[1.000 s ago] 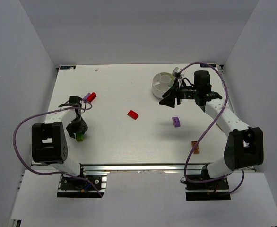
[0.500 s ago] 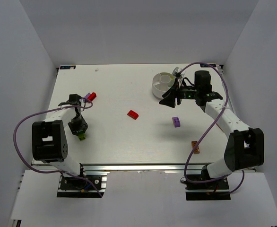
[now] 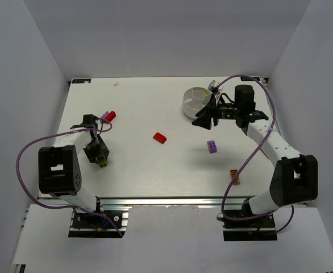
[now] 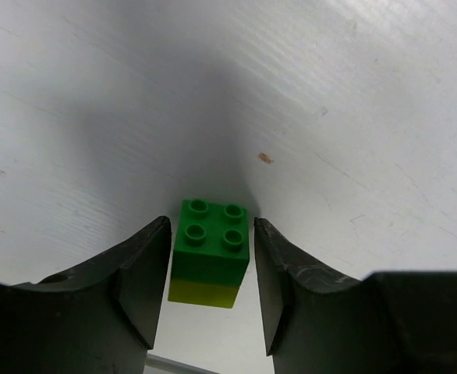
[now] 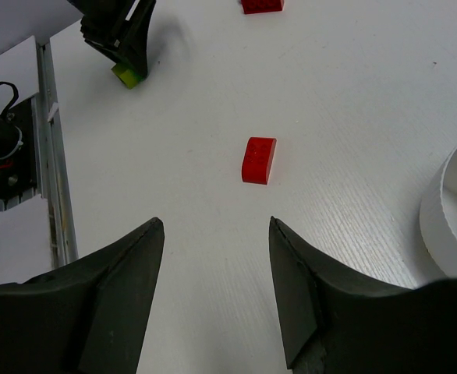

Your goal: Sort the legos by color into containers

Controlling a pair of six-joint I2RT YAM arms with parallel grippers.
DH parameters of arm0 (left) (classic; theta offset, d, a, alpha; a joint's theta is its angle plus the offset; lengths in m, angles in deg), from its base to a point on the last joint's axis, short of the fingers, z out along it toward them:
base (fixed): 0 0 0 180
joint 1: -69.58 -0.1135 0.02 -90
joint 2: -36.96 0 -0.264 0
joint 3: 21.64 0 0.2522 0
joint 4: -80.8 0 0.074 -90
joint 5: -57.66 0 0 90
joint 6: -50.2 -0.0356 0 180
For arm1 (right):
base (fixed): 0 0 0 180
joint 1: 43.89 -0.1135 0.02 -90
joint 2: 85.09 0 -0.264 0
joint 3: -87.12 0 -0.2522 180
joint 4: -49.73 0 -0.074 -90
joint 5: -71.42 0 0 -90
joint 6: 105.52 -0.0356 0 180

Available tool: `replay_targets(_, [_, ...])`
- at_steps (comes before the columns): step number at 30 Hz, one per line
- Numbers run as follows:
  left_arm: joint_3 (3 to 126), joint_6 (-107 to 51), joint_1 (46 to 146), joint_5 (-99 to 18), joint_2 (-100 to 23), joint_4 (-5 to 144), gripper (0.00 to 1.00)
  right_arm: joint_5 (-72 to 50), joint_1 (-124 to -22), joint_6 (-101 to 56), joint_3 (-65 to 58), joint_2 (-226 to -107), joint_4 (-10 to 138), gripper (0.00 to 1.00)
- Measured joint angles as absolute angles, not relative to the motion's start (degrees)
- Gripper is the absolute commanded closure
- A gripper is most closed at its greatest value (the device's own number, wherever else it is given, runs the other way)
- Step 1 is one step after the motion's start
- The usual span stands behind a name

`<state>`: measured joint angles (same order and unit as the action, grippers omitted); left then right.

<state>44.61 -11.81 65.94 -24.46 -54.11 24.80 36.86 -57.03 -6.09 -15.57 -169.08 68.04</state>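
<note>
A green brick (image 4: 211, 241) stacked on a yellow-green one (image 4: 203, 292) sits between the fingers of my left gripper (image 4: 211, 257), with a thin gap showing on each side. In the top view that stack (image 3: 103, 162) is at the table's left, under the left gripper (image 3: 100, 157). My right gripper (image 5: 215, 234) hangs open and empty beside the round white dish (image 3: 196, 101), facing a red brick (image 5: 259, 160) at mid-table (image 3: 159, 137). A purple brick (image 3: 212, 146) and an orange one (image 3: 234, 177) lie on the right.
A red brick (image 3: 111, 115) and a purple one (image 3: 104, 117) lie together at the far left, behind the left arm. The dish rim (image 5: 451, 210) is just behind my right fingers. White walls enclose the table on three sides.
The left gripper and the green stack have shifted slightly to the right. The right arm has stayed put.
</note>
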Motion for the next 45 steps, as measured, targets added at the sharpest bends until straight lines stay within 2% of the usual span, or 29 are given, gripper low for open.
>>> replay_targets(6, [43.1, -11.3, 66.0, -26.5, -54.1, 25.3, 0.41, 36.9, -57.0, -6.1, -15.6, -169.1, 68.0, 0.38])
replay_targets(11, [43.1, -11.1, 66.0, -27.2, -54.1, 26.1, 0.54, 36.9, -57.0, -6.1, -15.6, -169.1, 68.0, 0.38])
replay_targets(13, [43.1, -11.2, 66.0, -27.2, -54.1, 26.4, 0.56, 36.9, -57.0, -6.1, -15.6, -169.1, 68.1, 0.38])
replay_targets(17, [43.1, -11.3, 66.0, -27.1, -54.1, 26.6, 0.73, 36.9, -57.0, -6.1, -15.6, -169.1, 68.1, 0.38])
replay_targets(18, [43.1, -11.3, 66.0, -27.2, -54.1, 26.6, 0.81, 36.9, -57.0, -6.1, -15.6, -169.1, 68.1, 0.38])
replay_targets(20, [43.1, -11.3, 66.0, -27.5, -54.1, 26.9, 0.87, 37.1, -57.1, -6.0, -15.6, -169.1, 68.1, 0.38])
replay_targets(21, [43.1, -11.3, 66.0, -28.3, -54.0, 27.1, 0.95, 37.2, -57.2, -6.0, -15.6, -169.0, 68.2, 0.38])
replay_targets(27, [42.3, -5.8, 66.6, -38.9, -49.8, 32.6, 0.98, 37.3, -61.9, -7.8, -16.4, -168.8, 69.7, 0.38])
replay_targets(30, [41.7, 0.3, 69.9, -43.4, -44.6, 37.2, 0.99, 36.8, -66.7, -14.0, -17.6, -168.5, 68.6, 0.32])
replay_targets(31, [41.7, 2.6, 71.7, -44.6, -42.9, 38.9, 1.0, 36.1, -68.3, -16.8, -18.1, -168.5, 67.9, 0.25])
replay_targets(35, [41.9, 12.7, 79.5, -45.4, -38.5, 45.1, 1.0, 28.8, -74.1, -27.5, -17.7, -168.5, 66.3, 0.17])
replay_targets(39, [44.5, 21.8, 86.1, -44.5, -39.7, 46.6, 1.0, 20.4, -78.4, -34.4, -14.6, -169.5, 65.8, 0.16])
replay_targets(45, [49.3, 30.2, 90.5, -42.9, -42.4, 46.6, 1.0, 11.1, -80.9, -39.4, -13.1, -171.2, 62.4, 0.2])
